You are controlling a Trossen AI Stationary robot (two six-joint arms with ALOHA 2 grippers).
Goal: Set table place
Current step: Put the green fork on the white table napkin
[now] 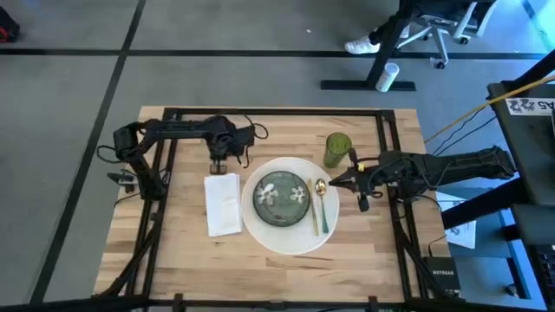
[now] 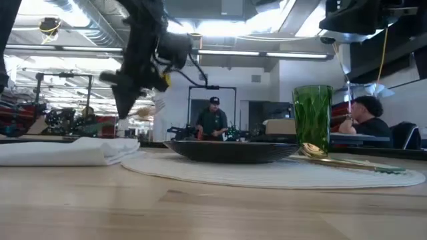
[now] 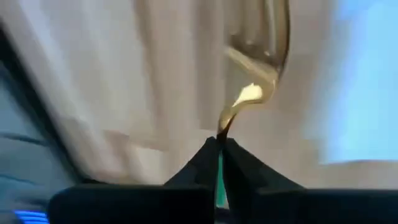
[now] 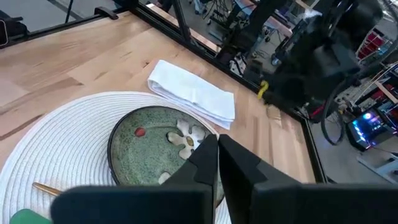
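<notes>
Cutlery is the thing your left gripper holds: in the left wrist view its two fingers are pressed together on the green handle of a gold fork, and the tines stand away from the fingertips. In the high view you see this gripper above the far left part of the table, just beyond the far end of the napkin. From the low view it hangs in the air over the napkin, well above the wood.

The napkin is white, folded, and lies flat just beside the left side of the large white placemat. The small green dish with white flowers sits on the middle of this placemat. A gold spoon with a green handle lies on the right part of the placemat, its bowl pointing to the far side. The green tumbler stands upright on the table near the far right rim of the placemat.

Your right gripper waits just right of the placemat, near the tumbler. In the right wrist view its fingers are closed together with nothing between them, and they point over the dish.

Two persons are in the room behind the table.
</notes>
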